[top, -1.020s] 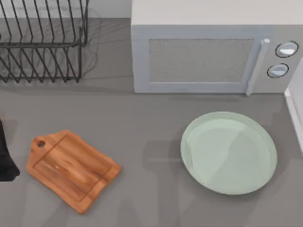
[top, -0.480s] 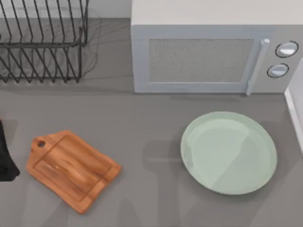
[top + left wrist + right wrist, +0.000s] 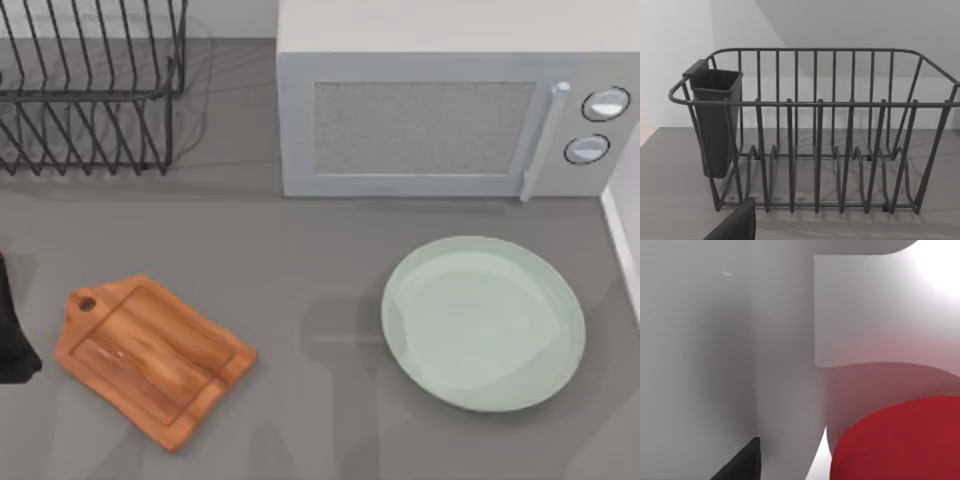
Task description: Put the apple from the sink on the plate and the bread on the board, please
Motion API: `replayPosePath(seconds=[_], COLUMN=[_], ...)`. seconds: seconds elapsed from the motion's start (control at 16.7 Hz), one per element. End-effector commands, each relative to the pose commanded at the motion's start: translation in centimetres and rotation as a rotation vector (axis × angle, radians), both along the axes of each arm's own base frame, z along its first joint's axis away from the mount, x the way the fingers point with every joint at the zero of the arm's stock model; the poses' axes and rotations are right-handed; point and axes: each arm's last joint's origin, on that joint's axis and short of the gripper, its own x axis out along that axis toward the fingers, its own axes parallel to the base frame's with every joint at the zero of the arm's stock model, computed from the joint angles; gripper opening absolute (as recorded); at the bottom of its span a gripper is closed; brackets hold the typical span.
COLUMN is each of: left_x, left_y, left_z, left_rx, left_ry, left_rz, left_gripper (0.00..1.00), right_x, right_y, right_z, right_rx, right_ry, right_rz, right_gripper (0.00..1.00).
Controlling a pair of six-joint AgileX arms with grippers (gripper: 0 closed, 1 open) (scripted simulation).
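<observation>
The apple [image 3: 900, 440] is bright red and lies very close in the right wrist view, inside the white sink [image 3: 715, 340]. A dark part of my right gripper [image 3: 740, 462] shows beside it, apart from it. The pale-green plate [image 3: 483, 322] lies bare on the right half of the counter. The orange-brown board [image 3: 150, 357] lies at an angle at the front left, its handle pointing back-left, with nothing on it. The bread is out of view. My left arm [image 3: 10, 340] sits at the counter's left edge, and a dark part of its gripper [image 3: 735, 225] faces the rack.
A black wire dish rack [image 3: 90, 90] with a dark cutlery holder [image 3: 715, 120] stands at the back left. A grey microwave [image 3: 450, 110] fills the back middle and right. The sink's white rim [image 3: 625, 225] runs along the right edge.
The shadow lying across the plate has drawn back toward its lower right. The board, the plate and the left arm have not moved.
</observation>
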Motion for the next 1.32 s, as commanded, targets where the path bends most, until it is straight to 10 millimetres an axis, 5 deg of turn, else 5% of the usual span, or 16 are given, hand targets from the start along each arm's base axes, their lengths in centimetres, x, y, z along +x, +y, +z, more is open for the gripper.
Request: replayPosePath(seconds=[0.36,1.14,1.32], left_x=[0.0,0.0,0.0], left_y=[0.0,0.0,0.0], left_z=[0.0,0.0,0.0], left_rx=[0.0,0.0,0.0], left_ry=[0.0,0.0,0.0], left_rz=[0.0,0.0,0.0], left_gripper=[1.0,1.0,1.0], right_x=[-0.32,-0.32,-0.32], right_y=[0.1,0.1,0.1], right_z=[-1.23,-1.23,-1.23], right_rx=[0.003,0.003,0.003], right_ry=[0.009,0.009,0.009], right_rz=[-0.001,-0.001,-0.001], right_gripper=[1.0,0.02,0.0])
